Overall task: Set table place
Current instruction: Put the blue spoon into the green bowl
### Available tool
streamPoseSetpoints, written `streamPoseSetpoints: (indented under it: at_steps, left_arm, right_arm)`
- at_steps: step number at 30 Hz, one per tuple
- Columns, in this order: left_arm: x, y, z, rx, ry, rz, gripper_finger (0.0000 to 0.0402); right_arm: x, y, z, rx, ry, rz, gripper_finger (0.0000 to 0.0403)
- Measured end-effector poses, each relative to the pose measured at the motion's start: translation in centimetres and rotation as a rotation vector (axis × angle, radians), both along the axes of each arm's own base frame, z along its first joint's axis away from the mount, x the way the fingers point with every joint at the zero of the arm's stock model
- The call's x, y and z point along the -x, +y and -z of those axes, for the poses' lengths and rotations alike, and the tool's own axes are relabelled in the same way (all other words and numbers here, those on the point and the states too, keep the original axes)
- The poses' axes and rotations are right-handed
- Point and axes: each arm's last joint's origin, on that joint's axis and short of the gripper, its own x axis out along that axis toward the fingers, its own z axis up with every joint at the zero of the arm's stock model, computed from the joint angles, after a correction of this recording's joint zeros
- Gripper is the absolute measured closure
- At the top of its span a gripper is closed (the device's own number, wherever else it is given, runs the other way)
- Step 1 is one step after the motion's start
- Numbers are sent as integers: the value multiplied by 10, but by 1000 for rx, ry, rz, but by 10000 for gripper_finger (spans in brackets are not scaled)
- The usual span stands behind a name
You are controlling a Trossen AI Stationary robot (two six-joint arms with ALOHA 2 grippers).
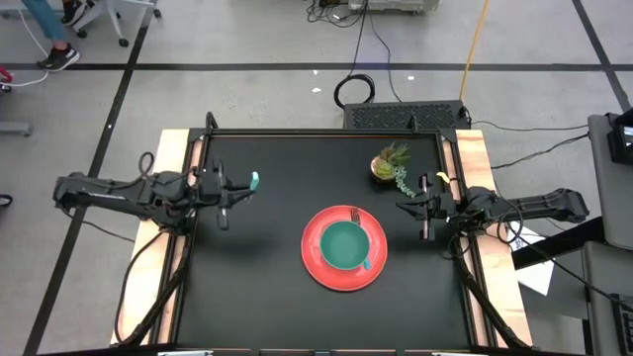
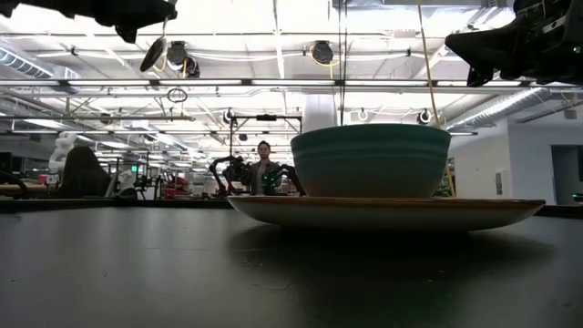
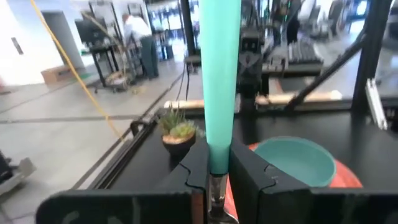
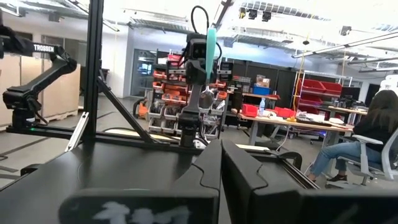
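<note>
A round red plate (image 1: pixel 318 265) lies near the middle of the black table (image 1: pixel 247 287), with a teal bowl (image 1: pixel 342 243) on it. A teal-handled utensil (image 1: pixel 365 263) lies on the plate beside the bowl, its metal end (image 1: pixel 353 214) at the plate's far rim. My left gripper (image 1: pixel 237 188) is high over the table's left side, shut on a teal-handled spoon (image 3: pixel 219 81). The spoon's metal bowl (image 2: pixel 153 55) hangs below the gripper. My right gripper (image 1: pixel 407 206) is shut and empty, raised at the right, past the plate. My left gripper pinches the spoon between its two fingers at the lower end of the teal handle (image 3: pixel 217 163), where it meets the metal neck. The fingers come level from the table's left. The spoon is lifted clear of the table, roughly upright, handle up and metal end down.
A small potted green plant (image 1: pixel 391 164) stands at the far right of the table, just beyond my right gripper. Light wooden strips (image 1: pixel 173 158) run along the left and right sides. A person (image 2: pixel 264 166) is in the room beyond the table.
</note>
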Motion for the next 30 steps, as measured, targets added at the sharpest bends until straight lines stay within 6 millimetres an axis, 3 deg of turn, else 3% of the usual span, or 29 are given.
streamPoseSetpoints:
  at_steps: [10,20,30]
  left_arm:
    - [2,-1,31,2,-93,29,364]
    - [13,-3,35,1,-145,142,364]
    - [13,-3,55,47,-110,190,364]
  right_arm:
    - [0,0,0,-1,0,0,403]
    - [0,0,0,2,0,0,403]
    - [0,0,0,6,0,1,403]
